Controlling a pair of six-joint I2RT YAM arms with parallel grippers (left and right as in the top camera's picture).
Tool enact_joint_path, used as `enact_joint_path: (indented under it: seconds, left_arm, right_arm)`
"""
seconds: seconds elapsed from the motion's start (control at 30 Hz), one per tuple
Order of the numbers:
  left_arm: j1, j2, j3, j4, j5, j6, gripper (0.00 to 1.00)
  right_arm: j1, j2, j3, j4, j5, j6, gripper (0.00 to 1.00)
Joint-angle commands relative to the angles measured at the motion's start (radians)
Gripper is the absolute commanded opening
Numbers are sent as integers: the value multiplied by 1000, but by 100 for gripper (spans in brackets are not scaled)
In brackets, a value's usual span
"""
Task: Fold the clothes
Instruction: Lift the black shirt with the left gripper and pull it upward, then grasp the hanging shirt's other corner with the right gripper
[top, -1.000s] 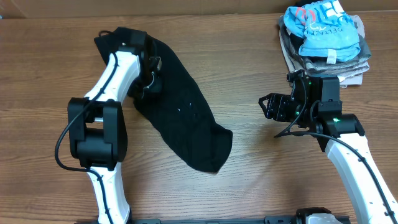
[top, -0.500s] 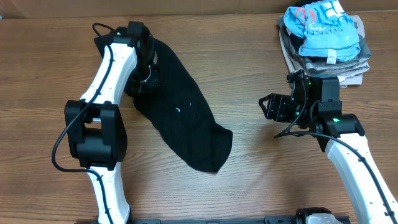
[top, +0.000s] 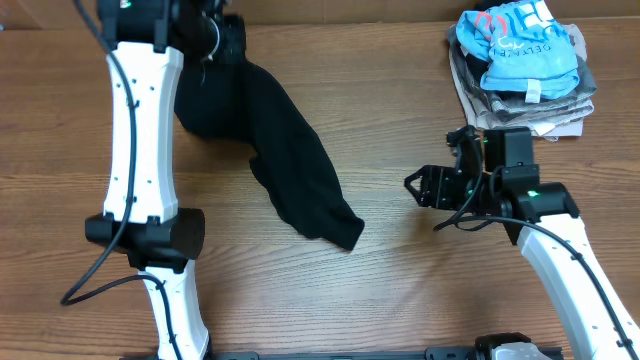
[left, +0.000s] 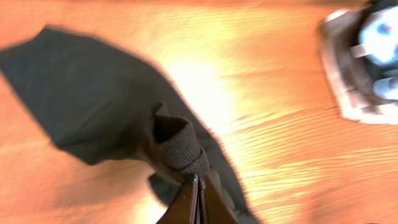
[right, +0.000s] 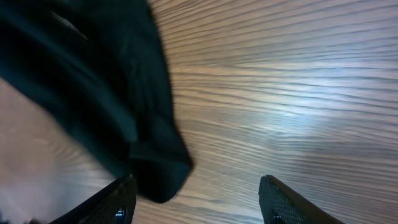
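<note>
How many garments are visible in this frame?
4: the black garment, held by the left hand, far left; light-blue shirt tops the far-right pile, grey garment and beige garment beneath. More may be hidden.

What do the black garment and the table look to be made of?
Black garment: soft knit fabric, possibly cotton jersey, with a matte finish. It drapes limp in folds, and its edge looks ribbed in the left wrist view.
Table: wood or wood-look laminate, smooth with a slight sheen. Grain lines and a patch of glare show.

Light-blue shirt atop grey, perhaps beige, folded garments.
</note>
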Motion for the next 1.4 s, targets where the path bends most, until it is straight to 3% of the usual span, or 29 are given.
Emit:
enact_joint_path:
  seconds: [0.0, 0.33, 0.63, 0.67, 0.8, 1.0, 1.37]
  left_arm:
    - [-24, -10, 150, 31, 167, 20, 4]
    - [-122, -10, 215, 16, 166, 67, 4]
    - [-226, -10, 216, -53, 158, 95, 4]
    - [-232, -10, 216, -60, 158, 95, 4]
    - [-239, -10, 216, -90, 159, 95, 4]
    - [-239, -10, 216, -128, 163, 96, 4]
    - [-241, -10, 216, -145, 220, 103, 4]
  right_arm:
    - [50, 1, 31, 47, -88, 0, 63]
    - [171, -13, 97, 246, -91, -25, 64]
    - [191, 25, 99, 419, -16, -33, 64]
    - [191, 35, 99, 442, -19, -33, 69]
    - [192, 78, 99, 545, -86, -32, 75]
    - [222, 157, 99, 694, -119, -25, 78]
    - [272, 256, 99, 942, -159, 66, 74]
